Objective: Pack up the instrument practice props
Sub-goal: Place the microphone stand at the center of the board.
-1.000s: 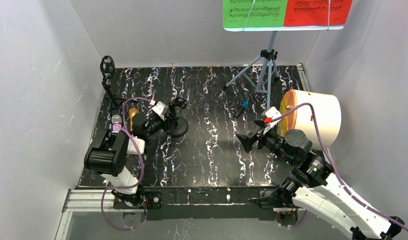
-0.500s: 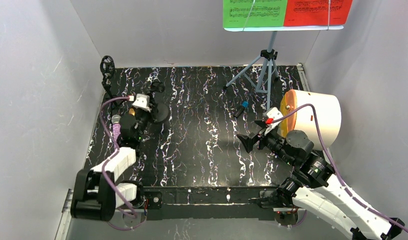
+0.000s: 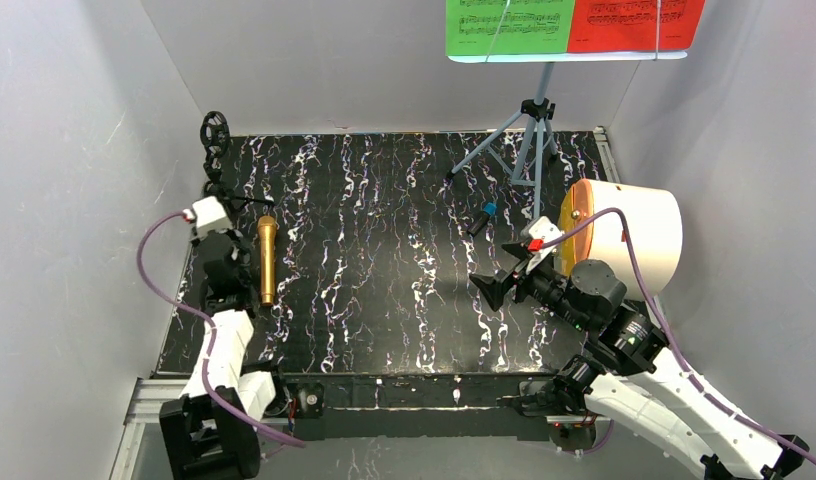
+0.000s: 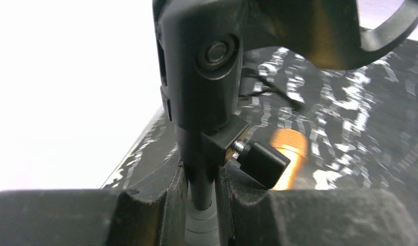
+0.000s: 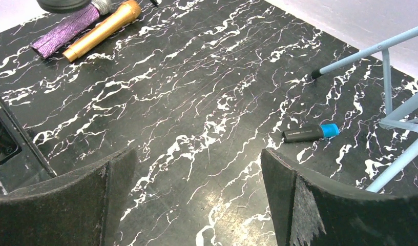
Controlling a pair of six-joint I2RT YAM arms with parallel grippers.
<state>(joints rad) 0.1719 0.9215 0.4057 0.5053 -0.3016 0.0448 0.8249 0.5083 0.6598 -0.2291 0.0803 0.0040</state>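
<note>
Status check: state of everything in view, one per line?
Left gripper: shut on mic mount.
Right gripper: open, empty.
Gold microphone: lying flat.
Purple microphone: lying flat beside it.
Music stand: upright, sheets on it.
White drum: on its side.
Blue-tipped black stick: lying flat.

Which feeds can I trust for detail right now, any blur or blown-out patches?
Left wrist: the wall is blown out to white, the black mic mount crowds the lens and looks slightly soft, and the gold microphone behind it is an orange blur. Right wrist: sharp across the table, purple glitter microphone crisp at top left. Top external: evenly lit, in focus.
</note>
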